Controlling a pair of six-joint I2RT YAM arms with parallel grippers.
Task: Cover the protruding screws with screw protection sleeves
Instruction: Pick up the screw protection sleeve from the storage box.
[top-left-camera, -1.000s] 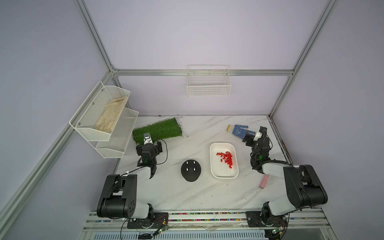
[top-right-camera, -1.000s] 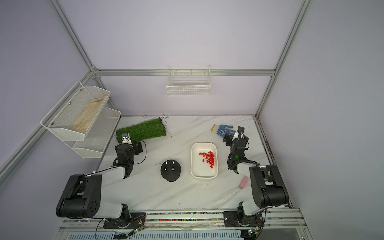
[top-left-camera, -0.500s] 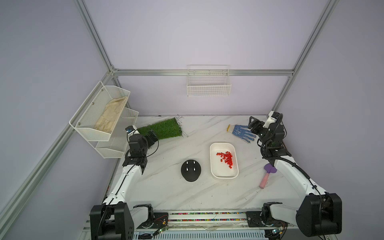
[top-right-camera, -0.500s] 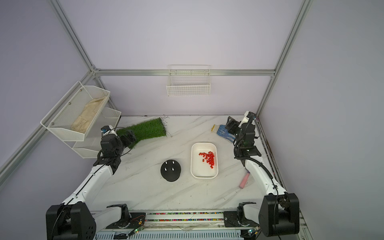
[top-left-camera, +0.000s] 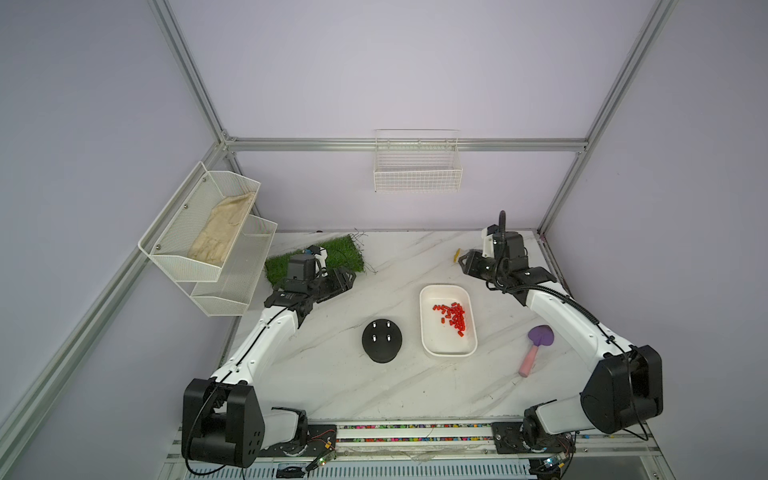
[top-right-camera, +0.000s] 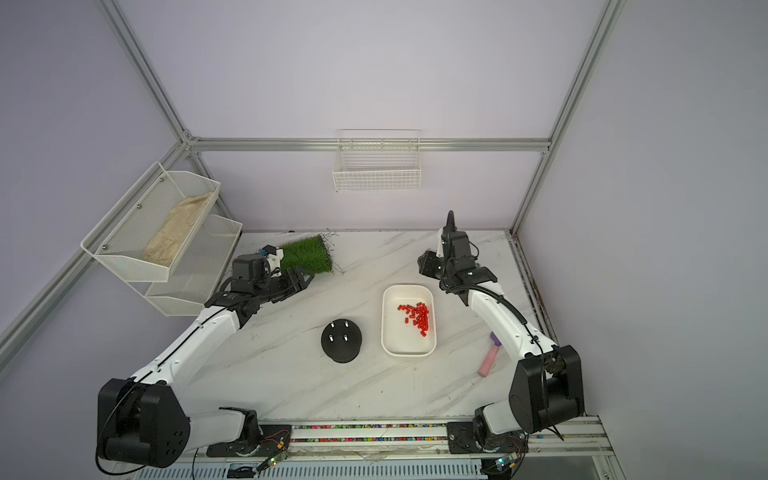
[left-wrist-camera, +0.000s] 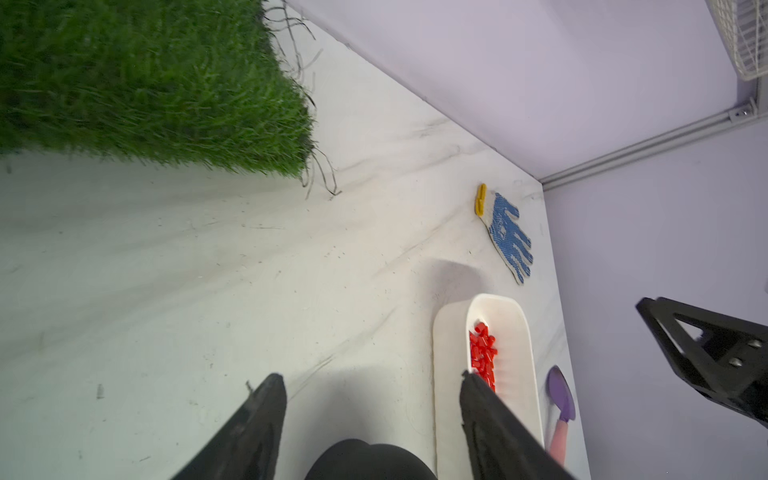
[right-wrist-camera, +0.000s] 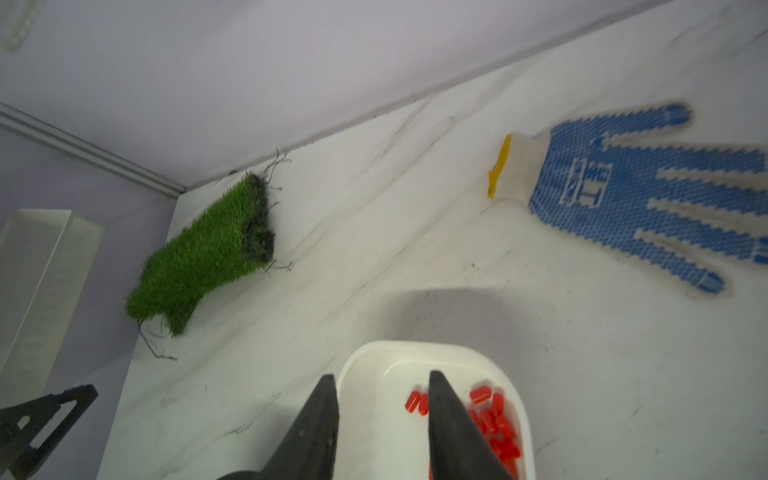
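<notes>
Four bare screws (top-left-camera: 375, 338) stand on a black dome (top-left-camera: 381, 354) at the middle of the table (top-left-camera: 332, 382); red sleeves (top-left-camera: 455, 318) lie in the white tray (top-left-camera: 440, 343) beside it. The left pincer (left-wrist-camera: 370, 376) and right pincer (right-wrist-camera: 381, 374) hang released, empty, nearer the back edge.

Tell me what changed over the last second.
Both arms unfolded from their bases and swung in toward each other over the table; the left gripper and right gripper now hang above it, jaws apart, holding nothing. The red sleeves, white tray and black base with bare screws stayed put.
</notes>
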